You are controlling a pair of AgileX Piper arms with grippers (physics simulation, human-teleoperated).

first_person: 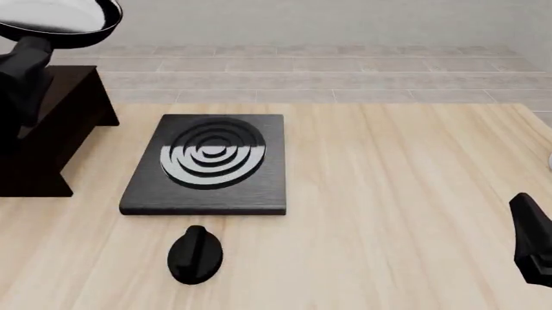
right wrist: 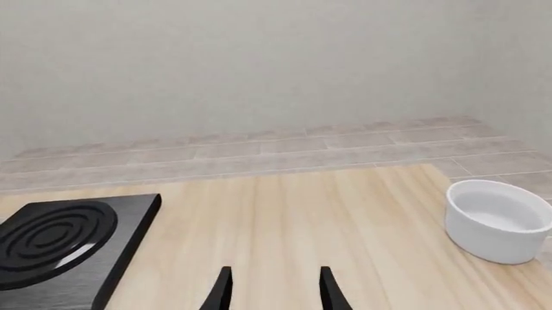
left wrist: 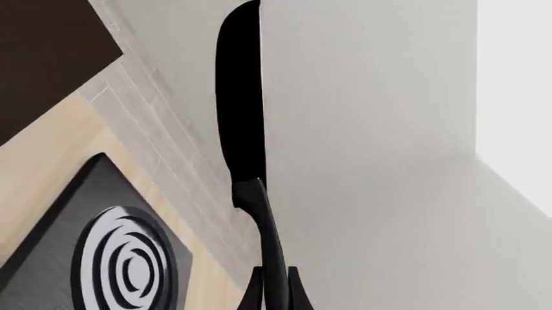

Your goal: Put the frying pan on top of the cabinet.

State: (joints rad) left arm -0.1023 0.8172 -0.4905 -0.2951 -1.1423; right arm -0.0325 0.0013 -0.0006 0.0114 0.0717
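Judging by present positions, the task is past its midpoint but not complete. The frying pan (first_person: 56, 22) is off the table and held high at the far left of the front view, above the cabinet (first_person: 52, 139). Whether it sits squarely over the cabinet's flat top cannot be told from this angle. No contact between pan and cabinet is visible; lowering and release remain to be done.

Left gripper (left wrist: 274, 287): the left wrist view shows its two dark fingers closed against the pan's thin handle, one on each side. The handle runs away from the camera to the pan body, seen edge-on as a narrow black sliver. The grip appears to be toward the handle's outer end, so the pan's weight hangs well out from the hold; some sag or twist during lowering is a fair risk.

Right gripper (right wrist: 271, 287): fingers apart, holding nothing, low over bare table (first_person: 397, 213) on the right, near a white bowl (right wrist: 500, 219). It plays no evident part.

Pan condition: round, glossy black outside, pale reflective inside, partly cut off by the frame edge in the front view.

Other items: stove plate (first_person: 207, 165) and black knob (first_person: 195, 254) lie on the table, apart from the pan.
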